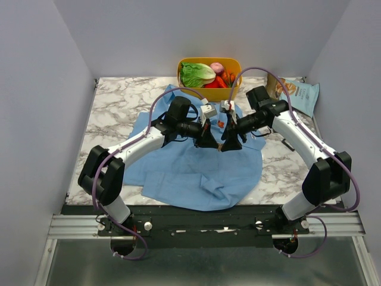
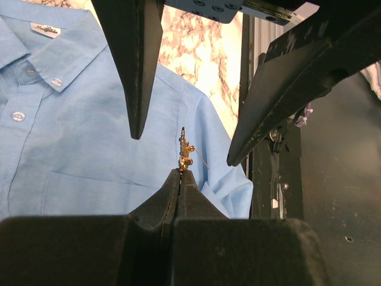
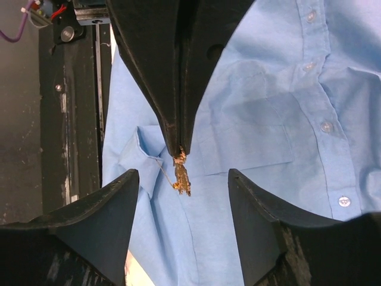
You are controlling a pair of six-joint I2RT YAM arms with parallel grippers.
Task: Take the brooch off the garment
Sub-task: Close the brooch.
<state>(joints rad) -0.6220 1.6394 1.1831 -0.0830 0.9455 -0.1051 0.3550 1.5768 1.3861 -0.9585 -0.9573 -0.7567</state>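
Marble table (image 1: 113,113) lay under the shirt (image 1: 190,173). Over the shirt, the left gripper (image 2: 181,174) pinched the brooch (image 2: 185,152) at its tips; the right gripper (image 3: 183,174) stood spread, flanking the brooch.

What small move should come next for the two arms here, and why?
Probably close the right gripper on the free end of the brooch. The left gripper is shut on one end of it, above the garment, and the right one's open jaws stand on either side of it. Whether it is free of the garment is unclear.
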